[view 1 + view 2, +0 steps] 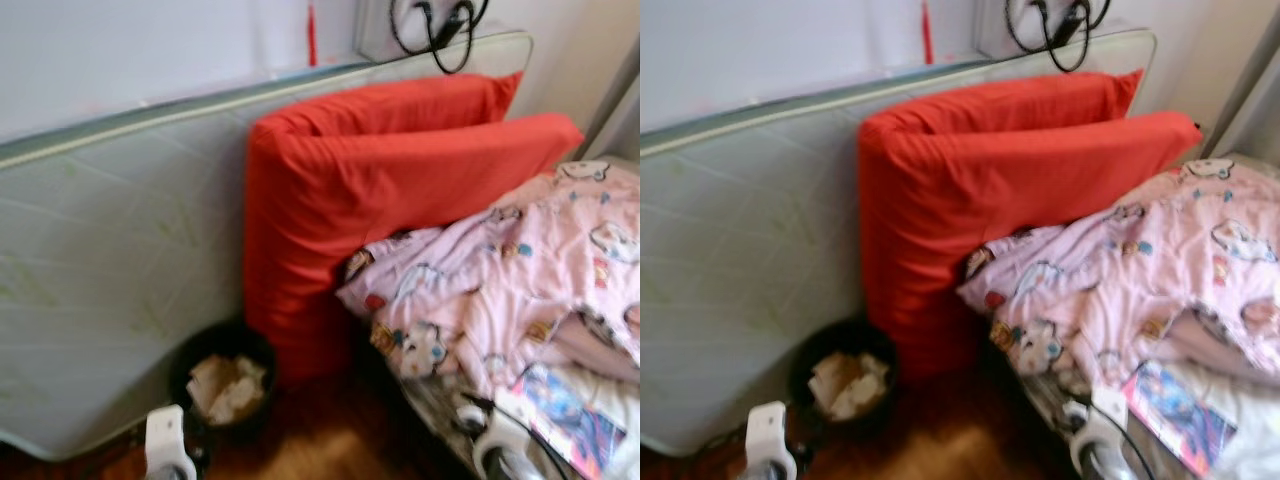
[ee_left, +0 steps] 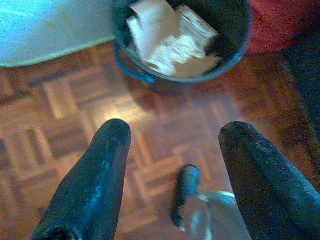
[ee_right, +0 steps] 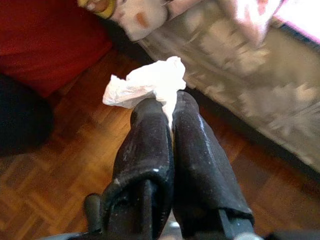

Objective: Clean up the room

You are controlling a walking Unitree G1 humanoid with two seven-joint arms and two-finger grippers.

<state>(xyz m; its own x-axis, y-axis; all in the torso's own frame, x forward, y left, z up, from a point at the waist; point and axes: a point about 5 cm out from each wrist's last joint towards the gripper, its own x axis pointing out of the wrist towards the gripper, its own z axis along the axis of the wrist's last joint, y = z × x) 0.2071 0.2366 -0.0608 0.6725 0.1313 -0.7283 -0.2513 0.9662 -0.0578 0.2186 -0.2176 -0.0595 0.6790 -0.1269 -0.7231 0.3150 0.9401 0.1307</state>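
A crumpled white tissue sticks out from the tips of my right gripper, which is shut on it above the wooden floor beside the bed's edge. A black waste bin holding crumpled paper stands on the floor against the leaning mattress, next to the folded red cushion. In the left wrist view the bin lies just ahead of my left gripper, which hangs open over the parquet with nothing between its fingers.
A pale mattress leans on the wall at the left. A folded red cushion stands against it. A pink printed blanket and a colourful magazine lie on the bed at right. A small dark object lies on the floor.
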